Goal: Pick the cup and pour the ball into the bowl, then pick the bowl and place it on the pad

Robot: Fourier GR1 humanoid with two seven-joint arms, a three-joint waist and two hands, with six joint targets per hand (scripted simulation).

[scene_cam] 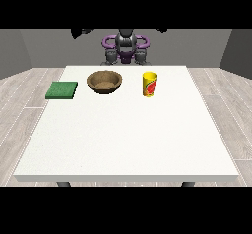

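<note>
I am seeing dark hand shapes raised at the view's top left (80, 32) and top right (161, 30), finger state impossible to tell. The cup (149, 84) is standing upright beside the bowl (104, 81), the pad (62, 90) further left. I am worrying a long reach could tip it.

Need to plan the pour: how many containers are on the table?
2: the bowl sits left of centre near the robot, and the cup stands upright to its right.
</note>
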